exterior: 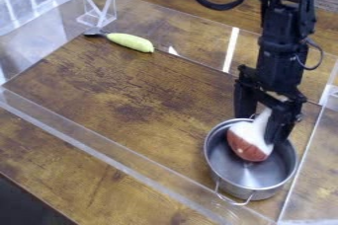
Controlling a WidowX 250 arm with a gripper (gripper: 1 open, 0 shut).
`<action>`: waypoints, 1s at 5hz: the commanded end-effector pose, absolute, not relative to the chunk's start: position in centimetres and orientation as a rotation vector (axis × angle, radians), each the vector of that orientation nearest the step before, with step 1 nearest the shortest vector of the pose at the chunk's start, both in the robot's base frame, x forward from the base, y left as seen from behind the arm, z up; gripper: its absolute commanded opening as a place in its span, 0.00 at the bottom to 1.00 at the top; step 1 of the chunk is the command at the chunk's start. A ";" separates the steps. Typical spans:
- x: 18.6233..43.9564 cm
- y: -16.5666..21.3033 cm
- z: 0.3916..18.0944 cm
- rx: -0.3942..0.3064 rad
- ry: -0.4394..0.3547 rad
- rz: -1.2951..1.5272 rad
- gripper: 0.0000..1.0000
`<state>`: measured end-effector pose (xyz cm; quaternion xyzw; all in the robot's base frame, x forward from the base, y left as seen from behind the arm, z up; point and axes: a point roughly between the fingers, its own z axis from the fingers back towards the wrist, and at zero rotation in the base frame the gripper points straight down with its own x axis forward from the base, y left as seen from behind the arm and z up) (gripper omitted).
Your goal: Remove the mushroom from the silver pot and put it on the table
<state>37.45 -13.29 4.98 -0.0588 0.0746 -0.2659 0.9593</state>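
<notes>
I see the mushroom lying in the silver pot, which sits on the table at the near right corner, close to the clear acrylic wall that runs along the near edge. The reddish-brown cap faces the near left side of the pot; the cream stem slants up and to the right, toward the arm.

The gripper hangs nose-down directly above the pot, its black fingers on either side of the upper part of the stem. From this angle I cannot tell whether either finger touches the stem; the mushroom's cap rests low in the pot.

The black arm rises from the gripper to the top right of the view, with cables looping near its upper part.

Elsewhere on the table: a slim yellow-green banana-like object lies at the far left, well apart from the pot. Just beyond it, at the far wall, stands a small clear stand.
</notes>
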 end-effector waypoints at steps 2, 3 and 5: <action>38.0 -13.1 5.7 -0.131 0.105 -0.502 1.00; 38.2 -12.0 5.0 -0.133 0.101 -0.451 0.00; 37.8 -9.6 5.9 -0.129 0.091 -0.440 0.00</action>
